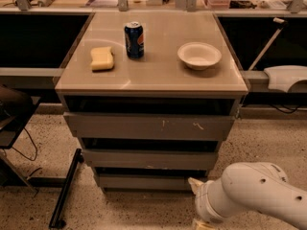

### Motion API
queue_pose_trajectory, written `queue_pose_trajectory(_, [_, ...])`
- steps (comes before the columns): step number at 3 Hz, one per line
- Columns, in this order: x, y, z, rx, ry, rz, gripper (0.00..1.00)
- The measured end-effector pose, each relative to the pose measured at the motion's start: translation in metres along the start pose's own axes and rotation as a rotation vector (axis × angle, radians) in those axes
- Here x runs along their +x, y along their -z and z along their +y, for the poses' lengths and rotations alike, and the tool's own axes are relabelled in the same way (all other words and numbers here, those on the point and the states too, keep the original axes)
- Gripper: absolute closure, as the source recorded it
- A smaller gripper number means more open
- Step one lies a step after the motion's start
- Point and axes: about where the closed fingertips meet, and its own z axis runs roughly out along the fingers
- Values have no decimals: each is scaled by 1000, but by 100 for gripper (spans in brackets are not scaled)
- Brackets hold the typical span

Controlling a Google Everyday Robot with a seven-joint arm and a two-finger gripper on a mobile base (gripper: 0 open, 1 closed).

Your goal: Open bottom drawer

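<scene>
The grey cabinet has three handleless drawer fronts. The bottom drawer (146,181) is the lowest and narrowest, with a plain grey front, and it sits pushed in under the middle drawer (149,159). The top drawer (151,126) is the widest and has white scratch marks. My gripper (193,203) is low at the bottom right, just off the right end of the bottom drawer's front. One cream finger (195,183) points up near that corner and the other sits at the lower frame edge, so the fingers are spread apart and hold nothing. My white arm (254,195) comes in from the right.
On the cabinet top (158,75) stand a blue can (134,40), a yellow sponge (102,58) and a white bowl (199,55). A black metal leg (64,190) lies on the speckled floor at the left. A white object (285,75) sits on the rail at the right.
</scene>
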Motion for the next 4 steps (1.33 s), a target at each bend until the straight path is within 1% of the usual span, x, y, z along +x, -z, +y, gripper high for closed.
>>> queue_pose_trajectory(1, [1, 1, 0, 2, -3, 0, 0])
queue_pose_trajectory(2, [3, -16, 8, 5, -20, 16, 0])
queue_pose_trajectory(3, [42, -64, 7, 13, -73, 32, 0])
queue_pose_trajectory(4, [86, -135, -4, 1, -141, 44, 0])
